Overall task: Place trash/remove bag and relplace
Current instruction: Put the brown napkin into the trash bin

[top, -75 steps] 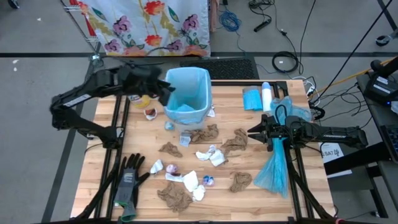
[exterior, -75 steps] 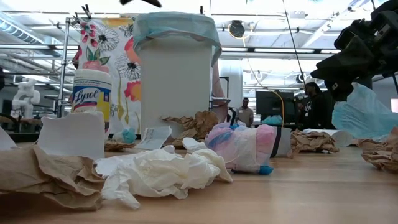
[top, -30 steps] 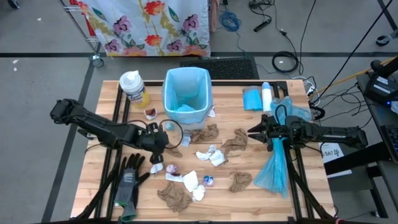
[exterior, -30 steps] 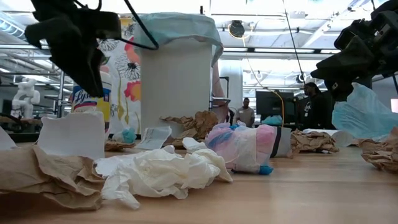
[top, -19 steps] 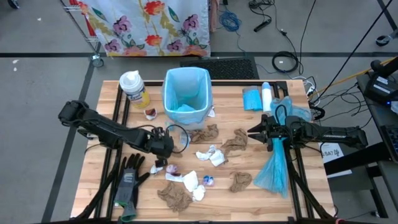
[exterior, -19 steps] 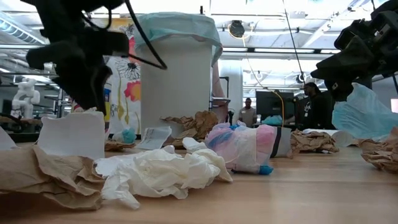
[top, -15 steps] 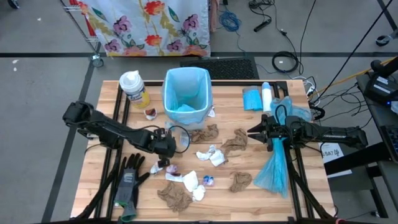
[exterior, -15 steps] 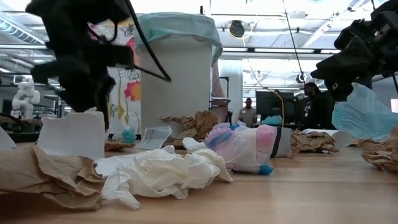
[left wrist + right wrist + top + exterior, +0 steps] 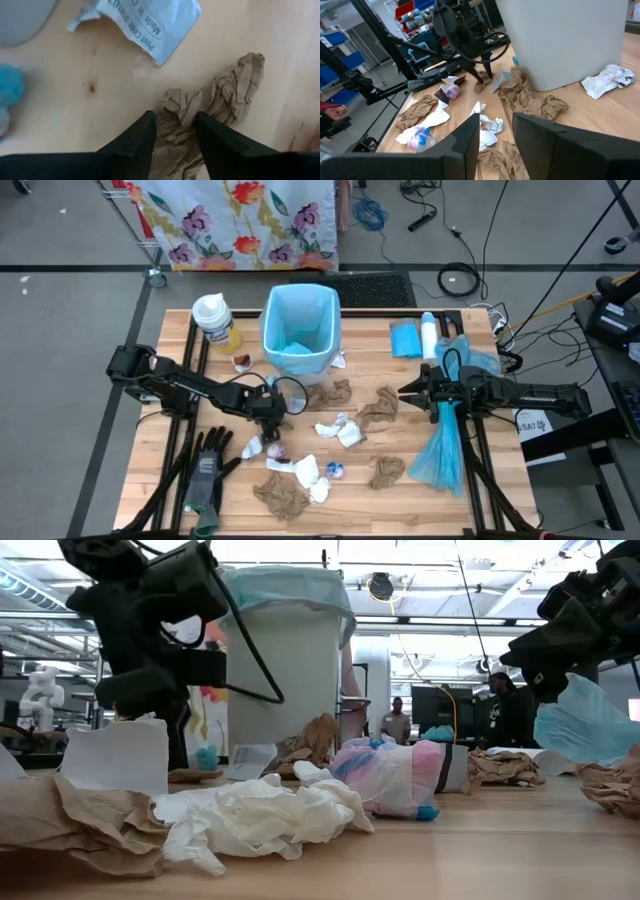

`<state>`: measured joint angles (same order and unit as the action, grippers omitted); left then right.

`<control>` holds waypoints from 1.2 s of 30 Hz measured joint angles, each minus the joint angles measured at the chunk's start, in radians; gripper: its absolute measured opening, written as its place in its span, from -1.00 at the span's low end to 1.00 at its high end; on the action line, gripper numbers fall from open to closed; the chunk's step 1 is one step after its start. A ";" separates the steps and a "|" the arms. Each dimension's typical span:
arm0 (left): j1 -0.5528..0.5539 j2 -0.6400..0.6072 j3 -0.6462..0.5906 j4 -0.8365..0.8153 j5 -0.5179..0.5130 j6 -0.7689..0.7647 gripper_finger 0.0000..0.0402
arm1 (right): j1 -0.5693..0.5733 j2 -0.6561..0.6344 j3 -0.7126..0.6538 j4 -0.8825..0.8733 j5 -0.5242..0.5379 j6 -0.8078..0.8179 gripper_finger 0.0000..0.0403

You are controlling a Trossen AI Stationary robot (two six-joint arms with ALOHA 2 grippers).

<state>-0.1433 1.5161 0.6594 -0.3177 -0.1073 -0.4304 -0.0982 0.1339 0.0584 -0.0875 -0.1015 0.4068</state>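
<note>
The only print that can be read sits on a crumpled pale blue-white plastic wrapper (image 9: 150,25) lying flat on the light wooden tabletop (image 9: 75,100), seen in the left wrist view. Its dark lettering reads "Made in" on one line and "Post Code" on the line beside it; both lines run off at a fold, so the rest of each cannot be made out.

The white wipes canister with a yellow label (image 9: 215,323), standing near the tabletop's far left corner, carries a label, but its lettering is too small to read from above, and in the low view it is hidden.
</note>
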 joint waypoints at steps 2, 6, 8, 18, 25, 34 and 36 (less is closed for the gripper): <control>-0.001 -0.001 -0.008 -0.004 0.009 -0.034 -0.44 | 0.000 0.000 0.000 0.000 0.000 0.000 -0.46; -0.004 -0.004 -0.007 -0.024 0.066 -0.112 -0.83 | 0.000 0.000 0.000 0.000 0.000 0.000 -0.46; -0.010 -0.016 0.000 -0.039 0.109 -0.158 -0.94 | 0.000 0.000 0.000 0.000 0.000 0.000 -0.46; -0.076 -0.191 0.144 -0.586 0.106 -0.398 -0.98 | 0.000 0.000 0.000 0.000 0.000 0.000 -0.46; -0.082 -0.408 0.321 -0.942 -0.011 -0.554 -0.99 | 0.000 0.000 0.000 0.000 0.000 0.000 -0.46; 0.048 -0.541 0.616 -1.071 -0.273 -0.548 -1.00 | 0.000 0.000 0.000 0.000 0.000 0.000 -0.46; 0.094 -0.535 0.688 -1.062 -0.308 -0.474 -1.00 | 0.000 0.000 0.000 0.000 0.000 0.000 -0.46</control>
<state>-0.0492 0.9807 1.3471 -1.3794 -0.4151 -0.9043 -0.0986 0.1337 0.0584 -0.0879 -0.1013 0.4068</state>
